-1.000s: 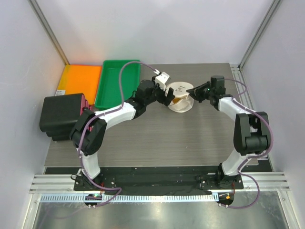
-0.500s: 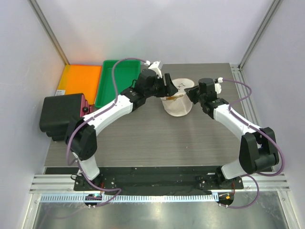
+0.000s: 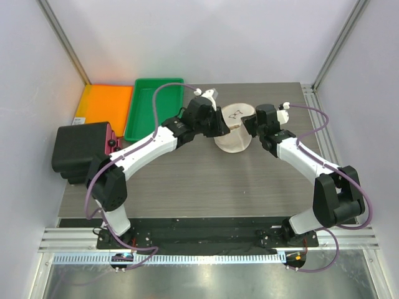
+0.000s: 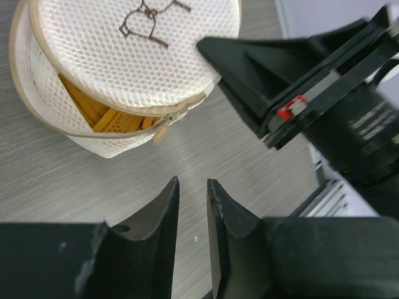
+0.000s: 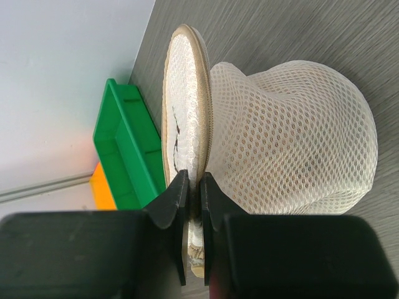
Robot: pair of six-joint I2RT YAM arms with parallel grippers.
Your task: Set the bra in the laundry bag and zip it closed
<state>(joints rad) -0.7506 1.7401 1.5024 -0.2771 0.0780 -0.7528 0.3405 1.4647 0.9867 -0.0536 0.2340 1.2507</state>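
Left wrist: the left gripper (image 4: 192, 187), jaws nearly together and empty, should pinch the zipper pull (image 4: 161, 132) squarely while the right gripper (image 5: 194, 180) clamps the laundry bag (image 4: 124, 56) rim.

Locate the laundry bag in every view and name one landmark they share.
Top external: laundry bag just above picture centre.
Left wrist: laundry bag upper left.
Right wrist: laundry bag centre right, rim pinched by the right gripper.
Shared landmark: the dark mark on its lid.

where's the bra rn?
Inside the laundry bag at mid-table, right of the green tray; left wrist view shows the bra through the unzipped gap.
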